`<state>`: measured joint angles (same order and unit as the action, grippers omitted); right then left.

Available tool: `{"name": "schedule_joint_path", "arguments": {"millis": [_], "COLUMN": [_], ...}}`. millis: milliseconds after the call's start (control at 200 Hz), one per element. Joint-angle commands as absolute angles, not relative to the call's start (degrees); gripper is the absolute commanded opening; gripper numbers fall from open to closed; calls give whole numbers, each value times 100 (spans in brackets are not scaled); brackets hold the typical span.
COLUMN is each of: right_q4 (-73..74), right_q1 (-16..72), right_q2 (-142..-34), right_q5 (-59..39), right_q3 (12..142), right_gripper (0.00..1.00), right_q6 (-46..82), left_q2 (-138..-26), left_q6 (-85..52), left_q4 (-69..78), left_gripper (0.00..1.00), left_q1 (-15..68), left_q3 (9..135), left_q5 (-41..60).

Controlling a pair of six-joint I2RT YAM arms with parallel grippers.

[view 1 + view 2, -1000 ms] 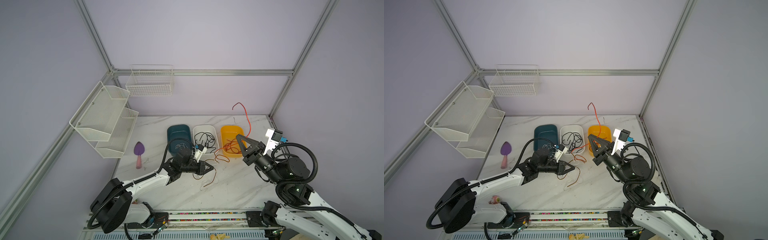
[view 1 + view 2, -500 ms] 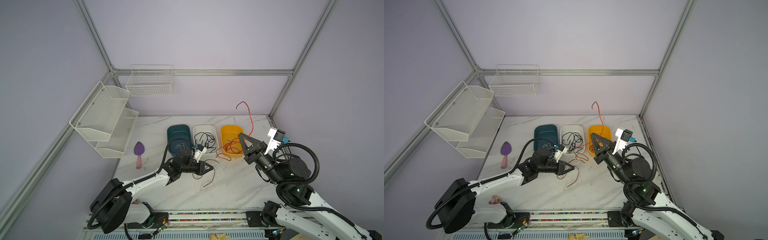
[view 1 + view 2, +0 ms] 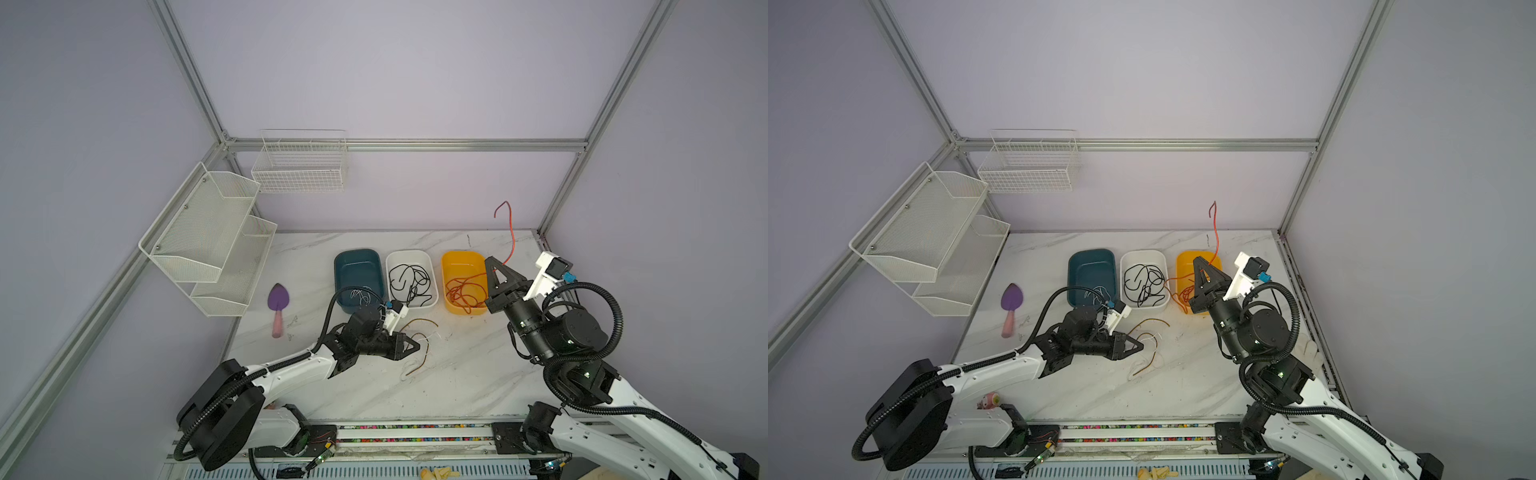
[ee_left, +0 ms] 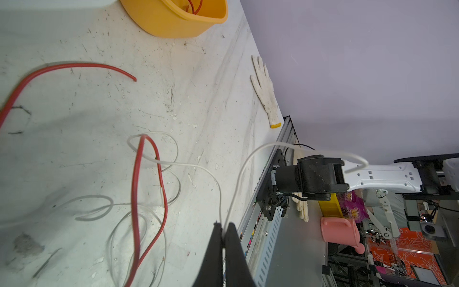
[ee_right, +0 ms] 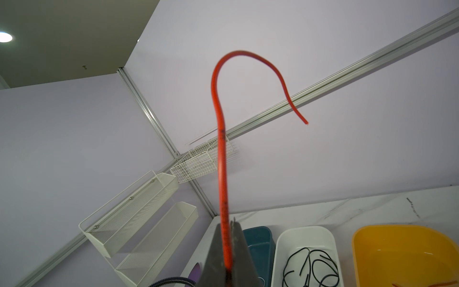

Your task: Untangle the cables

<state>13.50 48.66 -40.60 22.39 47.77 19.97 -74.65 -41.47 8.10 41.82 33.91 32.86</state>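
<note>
Marble table (image 3: 478, 374): left gripper (image 4: 224, 227) pinches a white cable (image 4: 218, 184) crossing a red cable (image 4: 135, 186); at frame right, right gripper (image 5: 229, 223) clamps a hooked orange cable (image 5: 221, 149) by the yellow bin (image 3: 451, 259).

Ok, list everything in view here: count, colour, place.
teal bin: one, table's back, leftmost
white bin: one, middle
yellow bin: one, rightmost
black cable: count unclear, in white bin
white strands: few, in teal bin
orange-red cable: one, rising from yellow bin
red-brown cable: count unclear, mid-table
white cable: count unclear, looped over it
trowel: one, purple, pink handle, table's left
mesh shelf: one, white, left wall
wire basket: one, white, back wall
glove: one, white, table's right edge
table: one, white marble
left gripper: black, shut on white cable
right gripper: black, shut on orange-red cable
</note>
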Motion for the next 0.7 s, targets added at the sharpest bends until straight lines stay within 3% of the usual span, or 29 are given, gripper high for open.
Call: {"name": "schedule_joint_path", "arguments": {"millis": [0, 450, 695], "right_q4": [1327, 1218, 867], "right_q1": [4889, 4871, 4546], "right_q2": [-4078, -4462, -4742], "right_q5": [2847, 3118, 2607], "right_q3": [4952, 4751, 4895], "right_gripper": [0, 0, 0], "right_q6": [1811, 1668, 1974], "left_q2": [-7313, -7425, -7477], "left_q6": [-4245, -4101, -3766], "left_q4": [987, 192, -742], "left_gripper": [0, 0, 13], "left_q1": [4210, 4208, 4210], "left_q3": [3130, 3729, 4515], "left_q5": [3261, 2880, 2665]}}
